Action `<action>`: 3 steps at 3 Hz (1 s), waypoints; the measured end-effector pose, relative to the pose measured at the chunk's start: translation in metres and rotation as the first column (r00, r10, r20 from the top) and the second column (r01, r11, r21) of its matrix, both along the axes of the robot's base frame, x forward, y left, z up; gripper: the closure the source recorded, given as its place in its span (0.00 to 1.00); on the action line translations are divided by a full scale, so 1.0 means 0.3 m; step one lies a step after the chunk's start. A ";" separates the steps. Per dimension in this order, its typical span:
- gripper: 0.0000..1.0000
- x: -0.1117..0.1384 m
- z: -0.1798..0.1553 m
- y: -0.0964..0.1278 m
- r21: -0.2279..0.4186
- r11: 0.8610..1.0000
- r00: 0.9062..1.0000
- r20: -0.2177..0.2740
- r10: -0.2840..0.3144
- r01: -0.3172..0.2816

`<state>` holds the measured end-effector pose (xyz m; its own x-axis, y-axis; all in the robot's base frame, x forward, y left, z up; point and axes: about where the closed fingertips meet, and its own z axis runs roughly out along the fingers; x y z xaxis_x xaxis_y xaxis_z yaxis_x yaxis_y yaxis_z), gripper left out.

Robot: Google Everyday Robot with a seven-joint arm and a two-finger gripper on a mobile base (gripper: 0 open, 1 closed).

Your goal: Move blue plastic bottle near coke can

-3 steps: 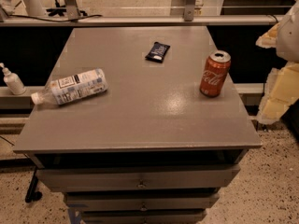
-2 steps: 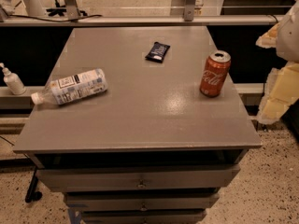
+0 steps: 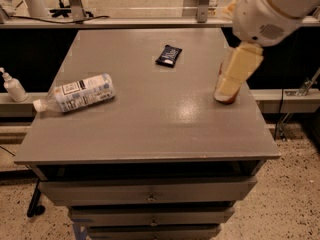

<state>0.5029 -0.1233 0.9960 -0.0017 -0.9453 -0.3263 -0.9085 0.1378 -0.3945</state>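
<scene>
The blue plastic bottle lies on its side at the left of the grey table, white cap pointing left towards the edge. The coke can stands at the right side of the table. Only its red base shows, because a cream finger of my gripper hangs in front of it. The white arm housing fills the upper right corner. My gripper itself is in view; it is open above the table. The bottle and the can are far apart, nearly the table's width.
A flat dark blue packet lies at the back middle of the table. A small white pump bottle stands on a ledge left of the table. Drawers are below the tabletop, and a rail runs behind it.
My arm has swung in from the right edge and now covers most of the coke can. The bottle, can and packet have not moved.
</scene>
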 end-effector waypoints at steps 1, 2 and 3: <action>0.00 0.105 0.018 0.239 0.060 0.991 0.991 0.054 0.119 -0.122; 0.00 0.154 -0.023 0.469 0.122 0.965 0.972 0.063 0.226 -0.232; 0.00 0.185 -0.098 0.667 0.181 0.932 0.949 0.045 0.312 -0.315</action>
<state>0.5582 0.0768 0.9665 0.2917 -0.8206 -0.4915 -0.9113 -0.0822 -0.4035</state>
